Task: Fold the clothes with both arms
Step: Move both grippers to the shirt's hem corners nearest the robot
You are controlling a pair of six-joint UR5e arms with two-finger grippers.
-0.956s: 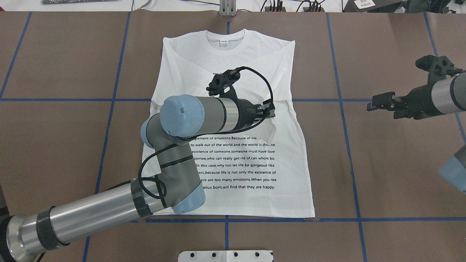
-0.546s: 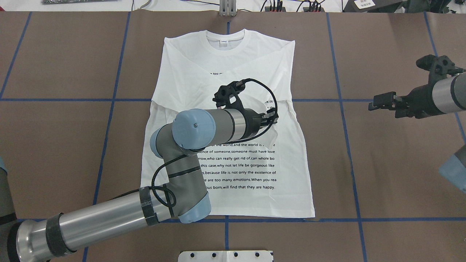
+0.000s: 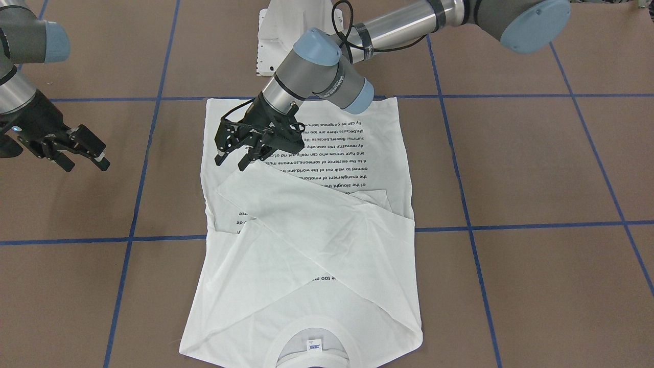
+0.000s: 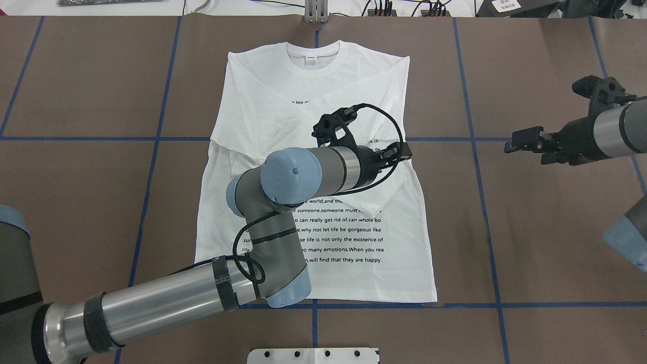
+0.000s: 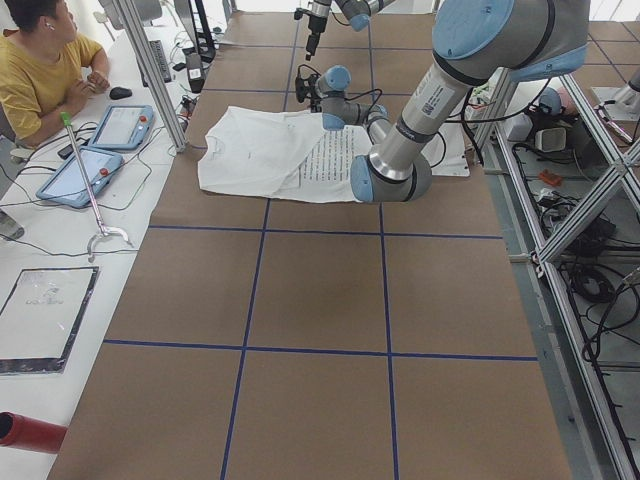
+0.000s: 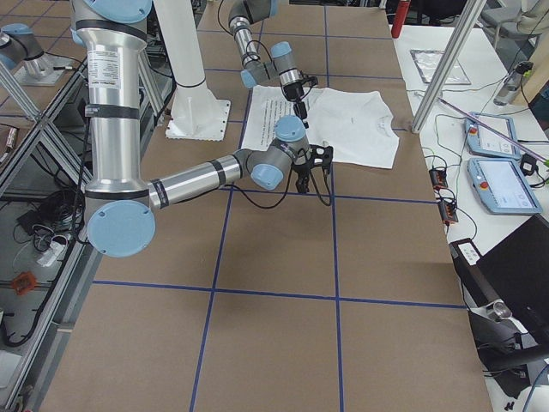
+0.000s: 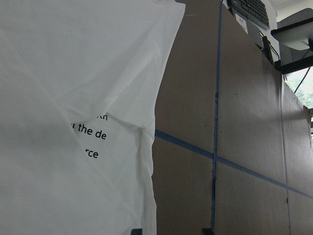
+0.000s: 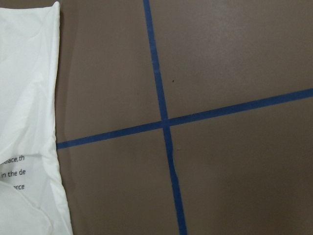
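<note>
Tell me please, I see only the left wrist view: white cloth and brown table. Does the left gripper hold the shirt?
Observer: No. In the front-facing view the left gripper is open and empty over the shirt.
Operator: Where is the right gripper?
Observer: The right gripper hangs open over bare table, beside the shirt, not touching it.
Operator: Are the sleeves folded?
Observer: Yes, both sleeves lie crossed over the chest.

The white long-sleeved T-shirt lies flat on the worktop, black text facing up, with both sleeves folded across the chest and crossing. The left pincer hangs over it near the upper sleeve's cuff, jaws apart and empty. The collar lies beyond that pincer. The right pincer, also spread, hangs well aside of the shirt.
</note>
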